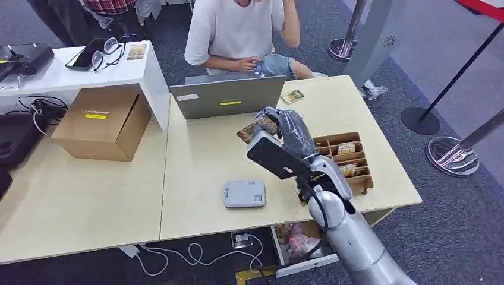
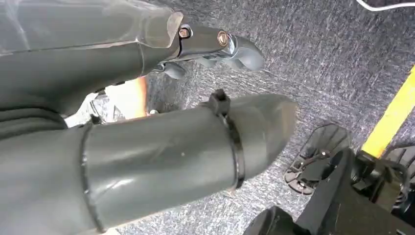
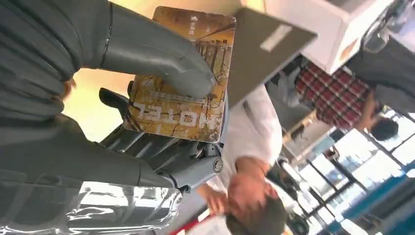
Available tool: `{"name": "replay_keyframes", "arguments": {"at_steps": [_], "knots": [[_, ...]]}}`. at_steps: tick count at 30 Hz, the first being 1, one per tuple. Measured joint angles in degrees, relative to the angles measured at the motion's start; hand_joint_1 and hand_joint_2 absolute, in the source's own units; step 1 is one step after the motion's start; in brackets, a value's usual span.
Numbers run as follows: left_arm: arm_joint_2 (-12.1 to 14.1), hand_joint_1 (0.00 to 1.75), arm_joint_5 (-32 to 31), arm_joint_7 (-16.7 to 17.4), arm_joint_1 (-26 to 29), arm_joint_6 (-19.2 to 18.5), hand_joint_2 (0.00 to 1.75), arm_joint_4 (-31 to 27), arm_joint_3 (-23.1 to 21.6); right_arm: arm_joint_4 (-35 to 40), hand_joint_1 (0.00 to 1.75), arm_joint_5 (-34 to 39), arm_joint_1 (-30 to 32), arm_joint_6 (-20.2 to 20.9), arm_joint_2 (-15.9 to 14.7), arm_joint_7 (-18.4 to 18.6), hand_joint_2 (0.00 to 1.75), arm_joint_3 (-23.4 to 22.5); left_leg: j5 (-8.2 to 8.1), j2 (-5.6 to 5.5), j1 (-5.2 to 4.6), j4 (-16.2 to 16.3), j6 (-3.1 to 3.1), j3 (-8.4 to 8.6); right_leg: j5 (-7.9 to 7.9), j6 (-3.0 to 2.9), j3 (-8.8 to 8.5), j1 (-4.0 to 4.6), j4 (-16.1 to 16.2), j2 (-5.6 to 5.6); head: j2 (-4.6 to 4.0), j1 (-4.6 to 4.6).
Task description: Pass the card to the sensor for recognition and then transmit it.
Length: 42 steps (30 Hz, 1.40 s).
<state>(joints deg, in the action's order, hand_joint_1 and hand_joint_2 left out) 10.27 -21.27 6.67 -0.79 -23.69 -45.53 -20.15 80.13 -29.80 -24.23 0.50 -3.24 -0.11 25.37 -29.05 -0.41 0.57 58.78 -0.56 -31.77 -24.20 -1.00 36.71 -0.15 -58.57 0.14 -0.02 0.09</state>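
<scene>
My right hand (image 1: 284,132) is raised above the light wooden table (image 1: 202,154), between the laptop and the wooden card box. It pinches a brown-and-yellow hotel card (image 3: 183,78) between its thumb and fingers; an edge of the card (image 1: 257,126) peeks out on the hand's left side. The grey card sensor (image 1: 244,194) lies flat on the table, in front of and to the left of the hand. My left hand (image 2: 205,49) hangs over the dark carpet with nothing in it, its fingers loosely curled.
A wooden compartment box (image 1: 347,160) with several cards sits right of my hand. A person in a white shirt (image 1: 235,27) sits behind an open grey laptop (image 1: 229,95). A loose card (image 1: 292,96) lies by the laptop, a cardboard box (image 1: 104,122) at left.
</scene>
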Motion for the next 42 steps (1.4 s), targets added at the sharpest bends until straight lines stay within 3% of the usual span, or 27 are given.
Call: {"name": "replay_keyframes", "arguments": {"at_steps": [5, 14, 29, 42], "knots": [[-0.29, 0.00, 1.12, 1.12, 0.07, 0.42, 0.00, -0.02, 0.46, -1.71, 1.75, 3.90, 0.46, 1.86, 0.90, 2.13, 1.75, 1.75, 0.00, 0.02, 0.01, 0.00, -0.01, 0.01, 0.00, 0.00, 0.00, 0.00, 0.00, 0.02, 0.00, 0.00], [-0.81, 0.00, 1.92, 2.45, 0.62, 1.12, 0.00, -0.22, 1.23, -7.98, 1.75, 5.82, 0.51, 1.71, 3.19, 4.74, 1.75, 4.94, 0.00, 0.01, 0.01, 0.00, -0.01, 0.00, 0.00, 0.00, 0.00, 0.01, 0.00, 0.02, 0.00, 0.00], [-1.55, 0.00, 2.41, 4.66, 1.83, 1.81, 0.00, -2.40, 3.24, -21.97, 1.75, 0.57, -0.07, -0.83, 5.27, 9.01, 1.75, 7.37, 0.00, 0.00, 0.01, 0.00, -0.01, -0.01, 0.00, 0.00, 0.00, 0.00, 0.00, 0.01, 0.00, 0.00], [-2.17, 0.00, 0.70, 5.40, 2.37, 2.08, 0.00, -3.50, 4.55, -28.22, 1.75, -3.19, -0.06, -1.85, 5.55, 10.36, 1.75, 7.37, 0.01, 0.00, 0.01, 0.00, -0.01, 0.00, 0.00, 0.00, 0.00, 0.01, 0.00, 0.01, 0.00, 0.00]]}}
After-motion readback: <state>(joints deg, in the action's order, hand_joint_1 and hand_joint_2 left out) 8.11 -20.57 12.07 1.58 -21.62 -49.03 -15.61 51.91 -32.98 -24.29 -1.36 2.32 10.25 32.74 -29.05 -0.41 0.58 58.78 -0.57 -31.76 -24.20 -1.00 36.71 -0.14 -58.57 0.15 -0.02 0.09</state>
